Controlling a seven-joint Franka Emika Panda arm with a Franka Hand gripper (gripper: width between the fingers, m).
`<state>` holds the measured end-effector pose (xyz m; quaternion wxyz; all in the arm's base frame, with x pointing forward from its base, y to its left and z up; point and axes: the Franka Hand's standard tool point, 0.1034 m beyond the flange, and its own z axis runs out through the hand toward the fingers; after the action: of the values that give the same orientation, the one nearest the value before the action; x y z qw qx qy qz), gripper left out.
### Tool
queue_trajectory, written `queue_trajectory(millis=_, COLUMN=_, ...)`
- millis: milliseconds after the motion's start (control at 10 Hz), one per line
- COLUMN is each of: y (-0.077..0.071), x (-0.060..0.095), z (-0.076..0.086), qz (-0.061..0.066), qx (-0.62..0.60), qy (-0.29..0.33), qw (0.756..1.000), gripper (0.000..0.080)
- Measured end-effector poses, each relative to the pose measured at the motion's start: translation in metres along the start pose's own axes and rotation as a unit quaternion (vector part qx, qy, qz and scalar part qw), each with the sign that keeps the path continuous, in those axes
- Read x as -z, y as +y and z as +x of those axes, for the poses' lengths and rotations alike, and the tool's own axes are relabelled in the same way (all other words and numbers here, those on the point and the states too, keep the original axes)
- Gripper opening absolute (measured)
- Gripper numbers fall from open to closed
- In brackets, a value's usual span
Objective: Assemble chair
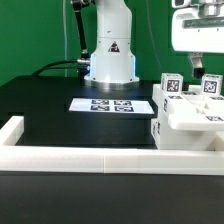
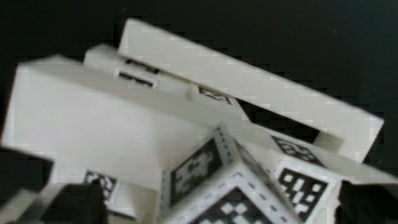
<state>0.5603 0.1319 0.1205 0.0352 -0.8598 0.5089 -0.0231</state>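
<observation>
The chair (image 1: 186, 122) is a cluster of matte-white blocky pieces at the exterior view's right, with two tagged posts (image 1: 170, 90) standing up from it. My gripper (image 1: 193, 70) hangs just above them, near the far right post. In the wrist view the flat slab (image 2: 107, 110) and a long bar (image 2: 231, 70) fill the picture, and a tagged post (image 2: 231, 185) points up between my fingers. One dark finger (image 2: 79, 203) stands well apart from the other at the opposite edge. The gripper (image 2: 222, 208) is open and holds nothing.
The marker board (image 1: 104, 104) lies flat on the black table in front of the robot base (image 1: 108, 60). A long low white border rail (image 1: 90, 156) runs along the front and up the exterior view's left side (image 1: 12, 132). Green wall behind.
</observation>
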Motion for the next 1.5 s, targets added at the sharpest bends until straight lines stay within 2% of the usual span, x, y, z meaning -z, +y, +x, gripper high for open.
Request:
queue_trajectory(millis=200, y=0.0011, x=-0.0012, z=0.0017, qz=-0.008, qx=0.093, qy=0.006, qw=0.996, gripper=0.0649)
queue_trajectory(millis=500, y=-0.0028, x=0.0019, z=0.0047, qz=-0.009, qx=0.211, qy=0.009, qw=0.977, gripper=0.0649)
queue_trajectory(millis=800, y=-0.003, x=0.0019, z=0.0044, qz=-0.01, qx=0.234, qy=0.011, qw=0.972, gripper=0.0618)
queue_trajectory(millis=1000, y=-0.0031, x=0.0019, z=0.0044, qz=-0.01, qx=0.227, qy=0.011, qw=0.974, gripper=0.0283)
queue_trajectory(millis=1300, y=-0.0031, x=0.0019, z=0.0044, qz=-0.009, qx=0.199, qy=0.011, qw=0.98, gripper=0.0285)
queue_trajectory(millis=1500, y=-0.0033, x=0.002, z=0.004, qz=-0.008, qx=0.108, qy=0.011, qw=0.994, gripper=0.0285)
